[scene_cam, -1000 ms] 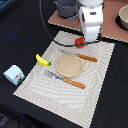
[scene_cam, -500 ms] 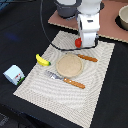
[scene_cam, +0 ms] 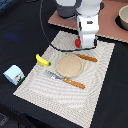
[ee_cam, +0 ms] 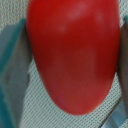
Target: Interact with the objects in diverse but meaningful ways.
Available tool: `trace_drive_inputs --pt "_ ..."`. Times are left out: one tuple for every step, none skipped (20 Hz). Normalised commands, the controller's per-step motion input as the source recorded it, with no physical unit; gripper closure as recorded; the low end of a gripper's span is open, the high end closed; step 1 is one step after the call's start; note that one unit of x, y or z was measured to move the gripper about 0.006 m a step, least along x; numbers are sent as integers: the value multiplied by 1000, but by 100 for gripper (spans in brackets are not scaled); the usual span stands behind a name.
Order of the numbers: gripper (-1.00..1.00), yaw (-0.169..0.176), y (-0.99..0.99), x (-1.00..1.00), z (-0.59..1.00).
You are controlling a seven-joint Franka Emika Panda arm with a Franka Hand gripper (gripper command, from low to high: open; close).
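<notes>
A: In the exterior view, the arm has come lower; the gripper (scene_cam: 86, 44) sits over the red tomato-like ball (scene_cam: 78, 43) on the woven mat (scene_cam: 100, 75).

B: In the wrist view, the ball (ee_cam: 75, 55) fills the space between the fingers (ee_cam: 12, 65). I judge they are grasping it, so lifting may follow.

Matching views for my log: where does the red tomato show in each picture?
Exterior view: red tomato peeks out beside the pincer, at the placemat's far edge.
Wrist view: the tomato fills most of the frame, between the fingers.
Shared landmark: the woven placemat.
</notes>
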Motion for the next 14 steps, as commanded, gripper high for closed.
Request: trace_drive_inputs --pt "100 0 0 0 -140" --pt "100 0 -3 0 -140" --pt "100 0 -11 6 -89" --pt "100 0 0 46 34" --pt "100 0 0 40 474" --pt "100 0 0 -29 1000" --pt "100 -29 0 -154 1000" --pt "100 -56 0 -280 1000" --pt "100 -78 0 -374 1000" --pt "100 -85 11 -417 1000" --pt "100 -85 100 -503 1000" --pt "100 -77 171 -586 1000" --pt "100 -70 209 -640 1000" --pt "100 -63 266 -666 1000"
